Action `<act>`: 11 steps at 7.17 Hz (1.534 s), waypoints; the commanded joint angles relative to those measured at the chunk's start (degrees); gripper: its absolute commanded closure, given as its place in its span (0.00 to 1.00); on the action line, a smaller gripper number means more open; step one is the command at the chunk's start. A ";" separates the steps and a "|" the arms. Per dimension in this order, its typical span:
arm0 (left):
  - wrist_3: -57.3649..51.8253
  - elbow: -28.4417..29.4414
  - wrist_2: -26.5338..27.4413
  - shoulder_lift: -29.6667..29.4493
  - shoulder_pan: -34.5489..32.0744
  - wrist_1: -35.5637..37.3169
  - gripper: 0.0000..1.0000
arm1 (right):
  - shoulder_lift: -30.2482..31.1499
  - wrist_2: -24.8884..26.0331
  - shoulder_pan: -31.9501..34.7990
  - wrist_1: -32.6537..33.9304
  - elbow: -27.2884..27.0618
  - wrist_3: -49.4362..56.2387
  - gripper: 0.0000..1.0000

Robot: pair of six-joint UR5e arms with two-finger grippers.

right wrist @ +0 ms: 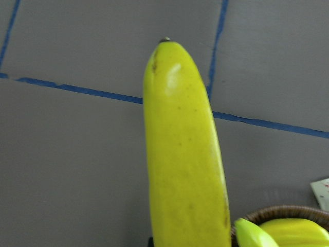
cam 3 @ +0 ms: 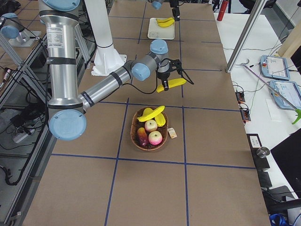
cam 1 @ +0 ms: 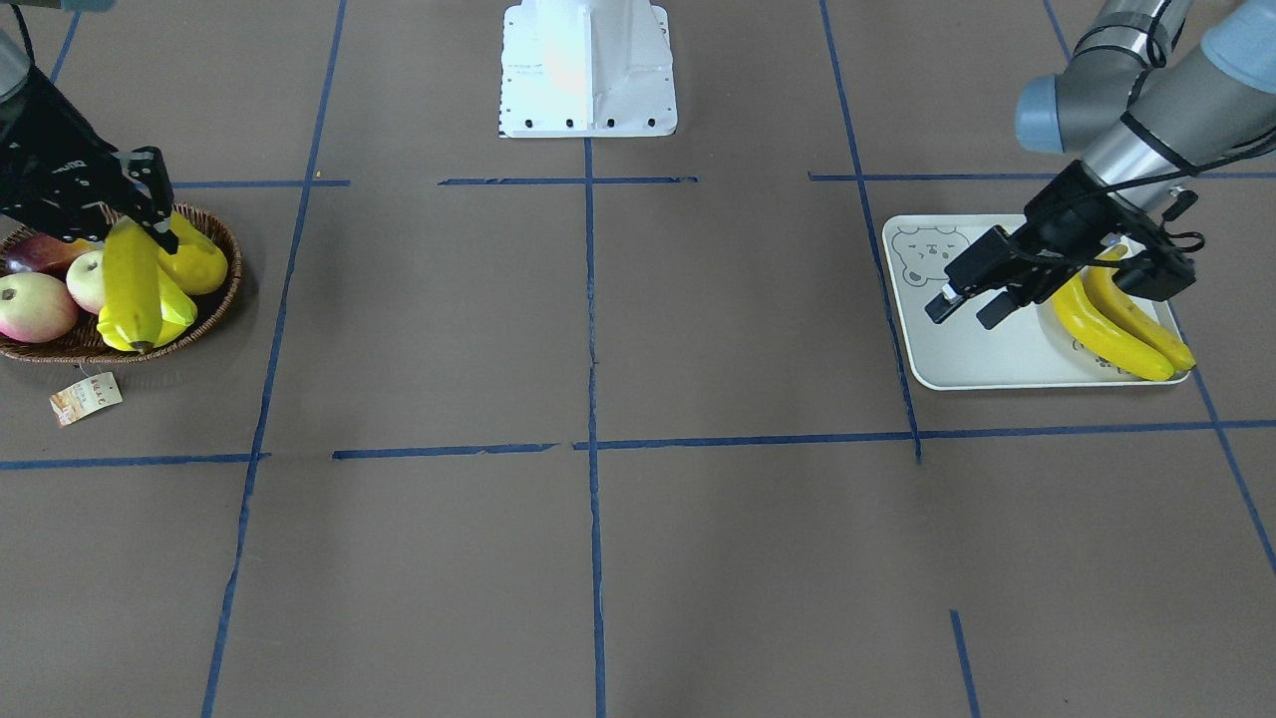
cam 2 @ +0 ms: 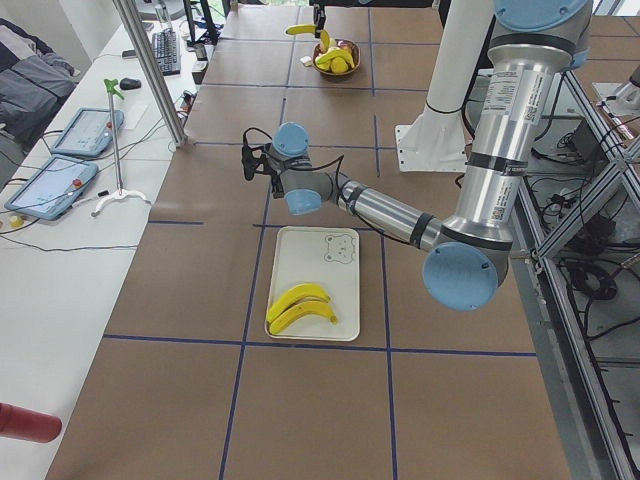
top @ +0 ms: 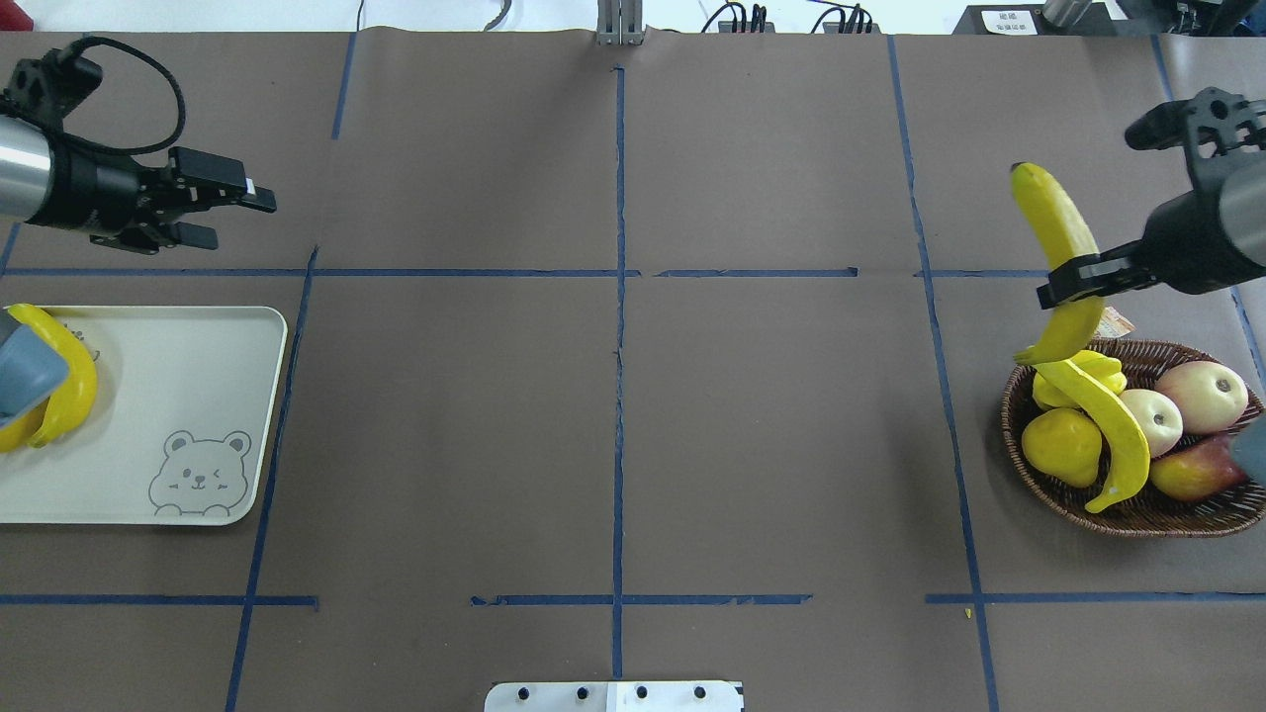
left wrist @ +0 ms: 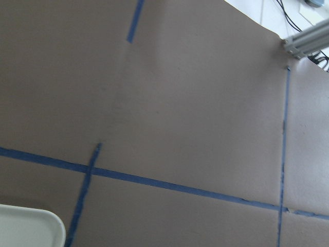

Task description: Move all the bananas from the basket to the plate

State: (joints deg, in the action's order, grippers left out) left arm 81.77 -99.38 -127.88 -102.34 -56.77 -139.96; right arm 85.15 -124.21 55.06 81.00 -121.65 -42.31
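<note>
Holding the third banana (top: 1063, 232) aloft in the right gripper (top: 1073, 272), clamped nearer one end, low end just above the basket (top: 1137, 526) rim. Below it, inside the basket: a fourth banana (top: 1113, 425) draped over the lemon (top: 1060, 445), beside the apples (top: 1202, 396). Looks like the carry step, pick done, half the job left. Next up, most likely: a long swing across the table toward the plate (top: 198, 396), or a pass to the other arm, keeping the grip firm on that glossy skin. Far side: two bananas (cam 1: 1116, 324) lying together on the plate. Left gripper (top: 242, 220) hovering near it, spread apart, holding nothing.
</note>
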 commanded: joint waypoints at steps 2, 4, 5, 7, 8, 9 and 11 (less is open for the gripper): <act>6.62 -0.12 0.18 -7.15 4.90 0.13 0.01 | -14.44 1.69 -8.12 -3.37 7.01 -8.13 0.94; 12.42 1.02 0.44 -13.20 7.72 0.21 0.01 | -16.32 1.42 -10.05 -16.25 11.16 -15.64 0.98; 13.93 0.76 2.01 -14.63 9.47 0.21 0.01 | -17.28 2.38 -13.02 -19.79 11.61 -20.22 0.98; 15.08 1.38 6.21 -18.66 12.55 1.00 0.01 | -21.23 5.27 -16.37 -20.35 13.27 -23.42 0.99; 16.48 2.68 8.85 -21.21 14.83 1.18 0.01 | -22.47 8.86 -19.35 -20.36 13.28 -24.65 0.98; 17.02 3.30 10.97 -22.54 16.24 1.27 0.01 | -23.18 10.29 -20.60 -20.44 13.28 -25.79 0.98; 20.35 3.31 13.87 -23.77 17.92 1.27 0.01 | -23.89 12.31 -22.36 -20.44 13.28 -26.59 0.98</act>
State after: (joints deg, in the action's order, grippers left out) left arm 100.34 -96.18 -116.21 -125.16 -40.06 -138.72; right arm 61.68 -113.34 33.86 60.61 -108.35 -68.25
